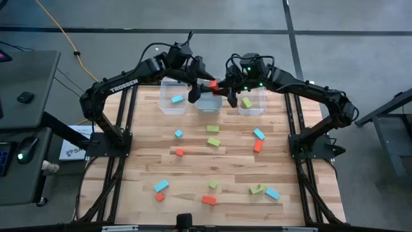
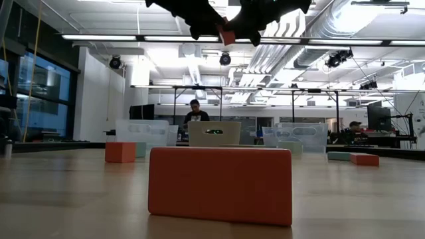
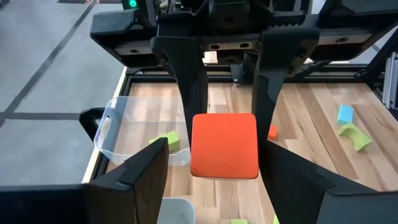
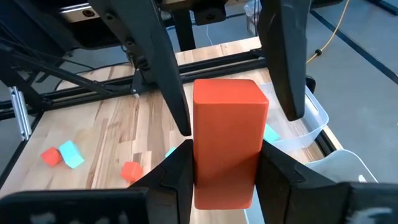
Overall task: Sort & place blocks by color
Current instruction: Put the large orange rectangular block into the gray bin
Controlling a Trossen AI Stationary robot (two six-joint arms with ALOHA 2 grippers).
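R gripper (image 4: 225, 180) clamps red block (image 4: 227, 140) above middle bin (image 1: 209, 102). L gripper (image 3: 227, 180) faces it w/ fingers spread either side of block, not touching.

- The left end effector (image 1: 195, 76) and the right end effector (image 1: 225, 82) met above the middle bin (image 1: 208, 103), with a red-orange block (image 1: 213, 84) between them.
- Three clear bins stood in a row at the far edge of the wooden surface (image 1: 193, 174): the left bin (image 1: 168, 106) held a light blue block (image 1: 176, 99), and the right bin (image 1: 254, 108) held a lime green block (image 1: 246, 102).
- Loose blocks lay scattered over the surface: a blue cube (image 1: 178, 134), a red-orange cube (image 1: 179, 153), two green bars (image 1: 213, 135), and a blue bar touching a red-orange one (image 1: 258, 140).
- Near the front edge lay a blue bar (image 1: 161, 186), a red-orange bar (image 1: 208, 200), a green arch piece (image 1: 257, 190) and another blue block (image 1: 272, 193).
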